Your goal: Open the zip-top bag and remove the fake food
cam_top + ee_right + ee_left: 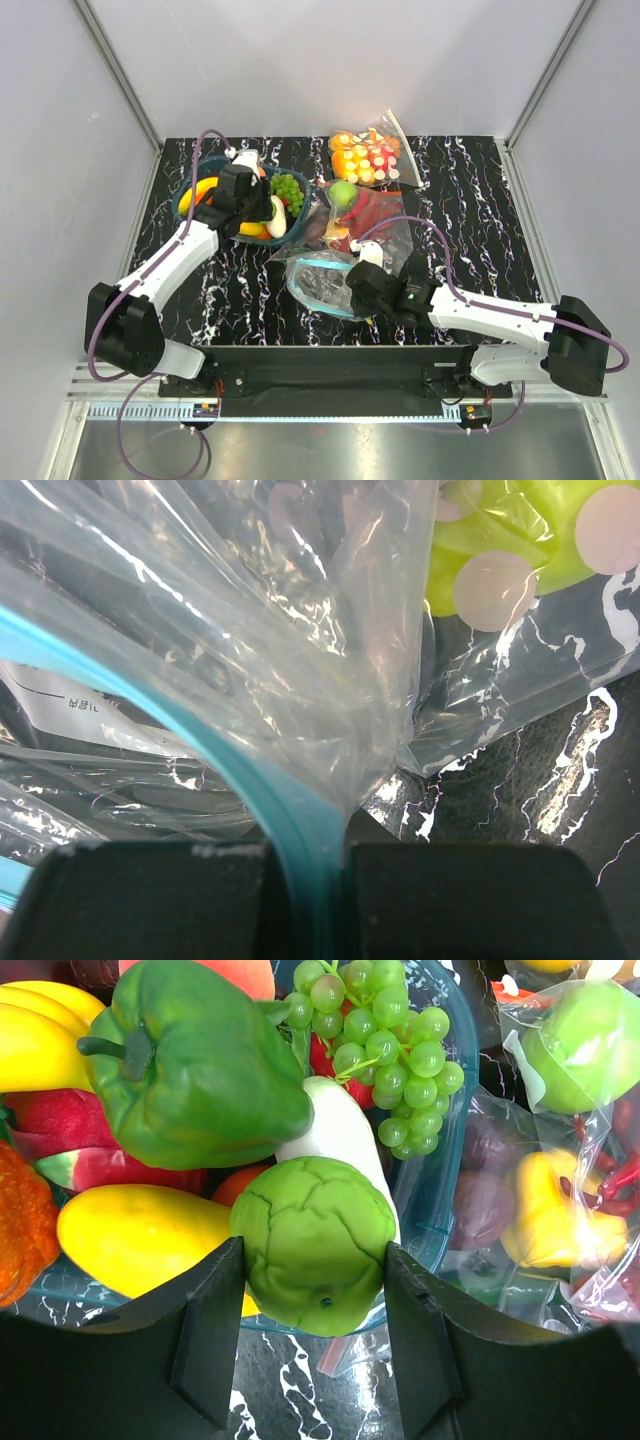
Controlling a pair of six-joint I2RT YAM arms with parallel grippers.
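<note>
The zip-top bag (318, 278) lies crumpled at the table's middle, its teal zipper strip (300, 830) curved open. My right gripper (365, 288) is shut on that strip, and clear plastic fills the right wrist view (310, 855). My left gripper (255, 205) hangs over a teal bowl (190, 200). In the left wrist view the left gripper (315, 1252) is shut on a wrinkled green round fruit (310, 1235) just above the bowl's near rim (440, 1210). The bowl holds a banana (40, 1035), a peach (235, 972), green grapes (385, 1035), a green pepper (200, 1065) and more fake food.
A larger clear bag (365, 215) with red peppers and a green apple lies just behind the zip-top bag, against the bowl. A small clear bag (368, 158) of orange and red-white pieces sits at the back. Grey walls close in the black marbled table (480, 220).
</note>
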